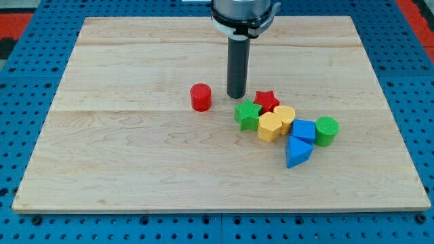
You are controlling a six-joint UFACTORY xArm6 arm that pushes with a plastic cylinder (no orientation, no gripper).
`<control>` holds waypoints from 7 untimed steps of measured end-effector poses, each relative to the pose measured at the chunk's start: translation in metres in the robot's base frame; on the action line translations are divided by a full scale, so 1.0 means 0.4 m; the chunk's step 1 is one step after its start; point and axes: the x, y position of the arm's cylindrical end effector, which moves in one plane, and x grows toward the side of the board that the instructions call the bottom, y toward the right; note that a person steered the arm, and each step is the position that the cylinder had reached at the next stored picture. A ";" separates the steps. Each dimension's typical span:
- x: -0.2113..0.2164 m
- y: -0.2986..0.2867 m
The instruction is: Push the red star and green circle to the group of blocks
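Red star, green circle, pale wooden board, dark tip.

My tip stands on the worktop, just left of the red star and right of the red cylinder. Below lie the green star, two yellow blocks, the blue block, the blue triangle, and the green circle rightmost.

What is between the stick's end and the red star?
Nothing visible. My tip sits just to the view's left of the red star block, with only bare wooden board between. The star already touches the group beside the green star-shaped block.
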 end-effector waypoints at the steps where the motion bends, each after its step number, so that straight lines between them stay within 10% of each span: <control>1: 0.003 0.058; 7: -0.022 0.373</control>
